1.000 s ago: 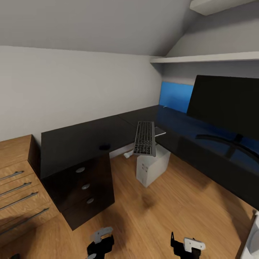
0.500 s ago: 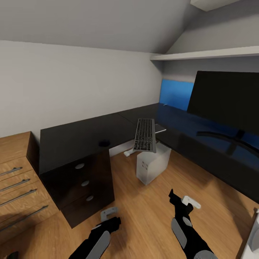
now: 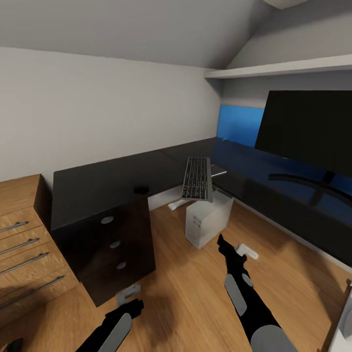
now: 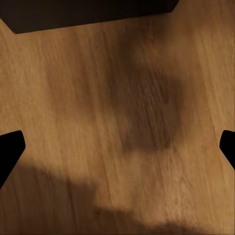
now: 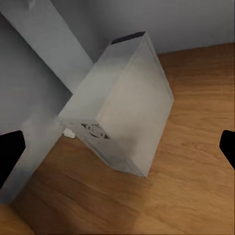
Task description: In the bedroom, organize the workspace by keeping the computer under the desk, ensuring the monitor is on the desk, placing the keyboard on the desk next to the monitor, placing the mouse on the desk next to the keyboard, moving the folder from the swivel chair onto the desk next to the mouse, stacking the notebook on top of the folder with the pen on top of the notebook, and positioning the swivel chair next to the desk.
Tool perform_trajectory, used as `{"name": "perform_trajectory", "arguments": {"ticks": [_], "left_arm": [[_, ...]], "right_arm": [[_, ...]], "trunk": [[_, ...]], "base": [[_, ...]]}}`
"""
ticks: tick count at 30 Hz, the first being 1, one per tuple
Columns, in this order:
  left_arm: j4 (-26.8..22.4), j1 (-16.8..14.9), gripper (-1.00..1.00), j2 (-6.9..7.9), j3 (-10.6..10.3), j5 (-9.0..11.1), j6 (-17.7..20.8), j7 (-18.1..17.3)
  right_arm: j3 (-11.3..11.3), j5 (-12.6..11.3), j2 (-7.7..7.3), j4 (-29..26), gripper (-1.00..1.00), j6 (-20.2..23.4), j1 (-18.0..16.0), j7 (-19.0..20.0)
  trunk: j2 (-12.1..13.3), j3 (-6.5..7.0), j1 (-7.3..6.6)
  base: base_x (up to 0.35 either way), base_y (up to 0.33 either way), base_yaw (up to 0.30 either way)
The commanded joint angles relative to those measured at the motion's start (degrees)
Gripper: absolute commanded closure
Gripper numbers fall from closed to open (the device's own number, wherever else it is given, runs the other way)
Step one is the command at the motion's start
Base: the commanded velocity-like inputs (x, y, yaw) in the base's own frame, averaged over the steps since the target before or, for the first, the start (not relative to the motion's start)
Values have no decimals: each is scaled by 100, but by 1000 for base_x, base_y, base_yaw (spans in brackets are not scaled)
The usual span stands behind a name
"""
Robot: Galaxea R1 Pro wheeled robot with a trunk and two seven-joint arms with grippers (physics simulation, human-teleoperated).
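Observation:
The L-shaped black desk point(image 3: 102, 183) wraps the corner. On it the wide black monitor point(image 3: 308, 132) stands at the right. The keyboard point(image 3: 197, 178) lies at the inner corner, its near end over the edge. A thin dark notebook point(image 3: 218, 173) lies beside it, and the small black mouse point(image 3: 142, 189) is on the left wing. The light grey computer point(image 3: 208, 222) point(image 5: 122, 112) stands on the floor below the keyboard. My right gripper point(image 3: 232, 247) point(image 5: 117, 147) is open, a short way before the computer. My left gripper point(image 3: 128, 296) point(image 4: 117, 147) hangs open over the floor. Folder, pen and swivel chair are out of view.
Black drawers with silver knobs point(image 3: 113, 244) sit under the desk's left wing, with oak drawers point(image 3: 24, 244) further left. A blue wall panel point(image 3: 239, 124) is behind the desk and a white shelf point(image 3: 283, 68) runs above it. Light wood floor point(image 3: 195, 288) lies between me and the desk.
My right arm has stretched forward toward the computer and my left arm has come up into view. The head view has shifted slightly.

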Motion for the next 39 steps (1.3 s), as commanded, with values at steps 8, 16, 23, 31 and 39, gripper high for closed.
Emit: {"name": "perform_trajectory", "arguments": {"ticks": [8,16,23,31,39], "left_arm": [[-111,-4,-100,73,25,34,8,57],[-77,-2,-100,22,-15,17,-52,35],[-304,-4,-100,133,-1377,-50,-1942,53],[-1081,72,-100,631,-1822,49,-2348,53],[-1108,84,-100,650,-1846,143,-2252,60]], "right_arm": [[-28,-1608,97,-1474,-100,2418,10,2010],[-22,-2068,-310,-1922,-100,3068,113,2750],[-15,-2060,-436,-2075,-100,3212,280,3163],[-11,-2071,-414,-2629,-100,3233,665,3402],[150,-2089,-411,-2959,-100,3234,913,3389]], "trunk": [[-325,-150,176],[-445,-203,241],[-445,-203,241],[-445,-203,241],[-445,-203,241]], "base": [[0,0,0],[0,0,0],[0,0,0],[0,0,0],[0,0,0]]}}
